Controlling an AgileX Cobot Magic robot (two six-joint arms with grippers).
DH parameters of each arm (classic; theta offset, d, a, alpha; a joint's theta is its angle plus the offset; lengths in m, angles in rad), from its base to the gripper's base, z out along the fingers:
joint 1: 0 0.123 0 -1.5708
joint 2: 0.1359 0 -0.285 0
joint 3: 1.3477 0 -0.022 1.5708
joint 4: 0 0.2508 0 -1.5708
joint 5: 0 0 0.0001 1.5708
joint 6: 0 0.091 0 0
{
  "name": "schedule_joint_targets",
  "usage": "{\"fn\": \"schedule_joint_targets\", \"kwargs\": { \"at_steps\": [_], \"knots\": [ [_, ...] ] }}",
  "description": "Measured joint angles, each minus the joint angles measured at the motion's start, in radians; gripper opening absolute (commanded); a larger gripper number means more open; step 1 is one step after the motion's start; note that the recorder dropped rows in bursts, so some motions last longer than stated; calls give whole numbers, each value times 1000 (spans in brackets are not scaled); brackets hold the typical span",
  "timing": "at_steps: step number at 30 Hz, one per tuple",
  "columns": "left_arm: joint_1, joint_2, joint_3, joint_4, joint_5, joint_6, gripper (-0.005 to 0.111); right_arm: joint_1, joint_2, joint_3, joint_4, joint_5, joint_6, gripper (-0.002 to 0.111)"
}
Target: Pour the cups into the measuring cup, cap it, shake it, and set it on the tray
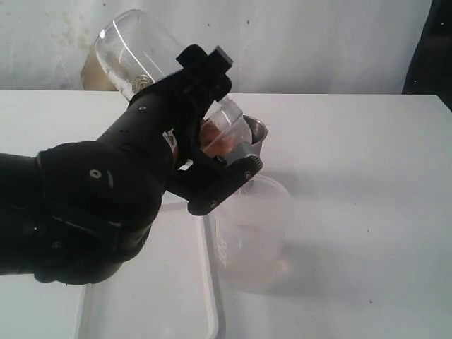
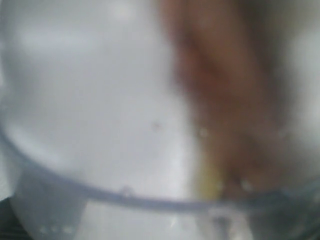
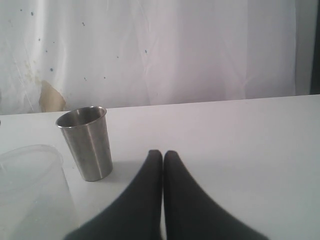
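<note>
while the left gripper (image 1: 222,120) clamps the measuring cup (image 1: 134,49), tilted in the air, shaking seems in hand; the right gripper (image 3: 163,156) rests closed and empty. next it needs righting, then lowering onto the tray (image 1: 155,296).

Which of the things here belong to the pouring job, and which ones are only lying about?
Job: measuring cup, tilted in the left gripper; steel tumbler; frosted tub, beside the tray; tray; the brown contents inside the measuring cup.
Lying about: none of these.
</note>
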Motion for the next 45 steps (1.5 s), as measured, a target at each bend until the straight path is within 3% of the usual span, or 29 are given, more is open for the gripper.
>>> {"fn": "schedule_joint_targets", "kwargs": {
  "at_steps": [10,20,24,29,33,42,45],
  "knots": [
    [0,-5,-2,-30,110,-450,0,0,0,0,0,0,0,0],
    [0,-101,-2,-299,-27,-743,0,0,0,0,0,0,0,0],
    [35,-167,-2,-405,-173,-862,0,0,0,0,0,0,0,0],
    [158,-284,68,-499,-459,-988,0,0,0,0,0,0,0,0],
    [305,-367,161,-533,-706,-1099,0,0,0,0,0,0,0,0],
    [754,-421,381,-561,-1471,-1230,0,0,0,0,0,0,0,0],
    [863,-406,435,-567,-1669,-1229,0,0,0,0,0,0,0,0]
  ]
}}
